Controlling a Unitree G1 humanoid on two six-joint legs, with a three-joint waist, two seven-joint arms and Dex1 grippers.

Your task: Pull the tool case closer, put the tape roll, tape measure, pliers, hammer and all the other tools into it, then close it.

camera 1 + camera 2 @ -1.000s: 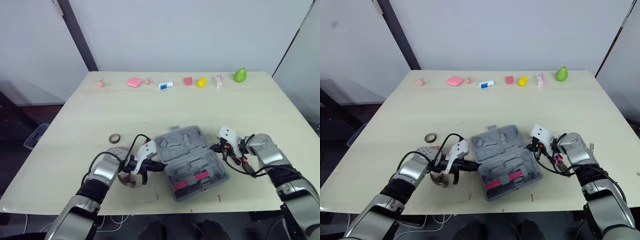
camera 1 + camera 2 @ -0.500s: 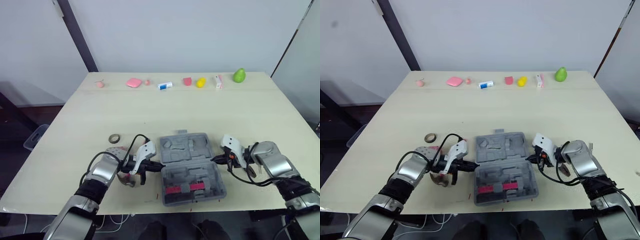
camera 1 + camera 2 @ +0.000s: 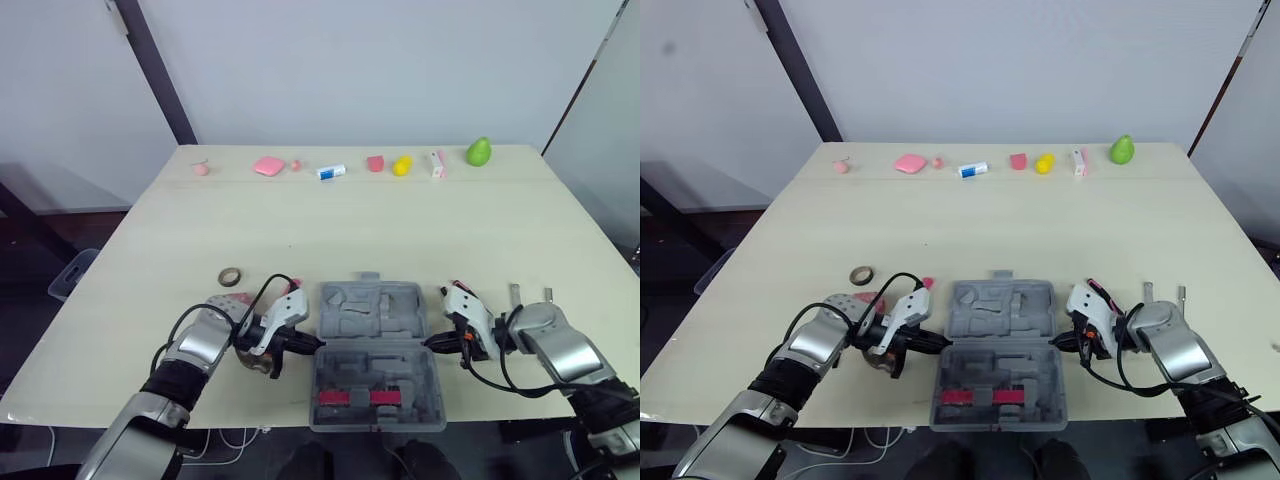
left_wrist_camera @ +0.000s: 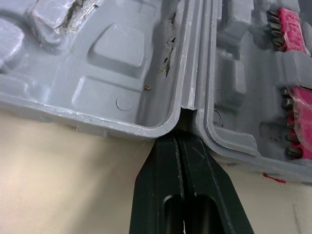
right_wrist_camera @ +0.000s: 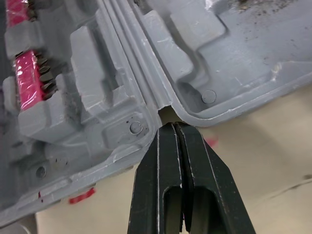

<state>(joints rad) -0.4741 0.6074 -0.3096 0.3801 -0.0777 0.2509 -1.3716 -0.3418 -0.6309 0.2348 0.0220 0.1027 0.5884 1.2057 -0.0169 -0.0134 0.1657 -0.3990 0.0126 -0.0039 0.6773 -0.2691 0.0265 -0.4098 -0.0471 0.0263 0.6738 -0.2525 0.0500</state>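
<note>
A grey moulded plastic tool case (image 3: 370, 345) lies wide open and flat at the front edge of the tabletop (image 3: 400, 220), its hinge line running left to right. The far half (image 3: 370, 312) shows empty shaped recesses and has a small tab on its far rim. The near half (image 3: 372, 385) carries two pink bit strips (image 3: 355, 397) set in a row. A small brown tape roll (image 3: 230, 276) lies flat, well apart from the case to its left and farther back.

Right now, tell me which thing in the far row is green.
The pear-shaped one at the row's right end; the rest are pink, white or yellow.
</note>
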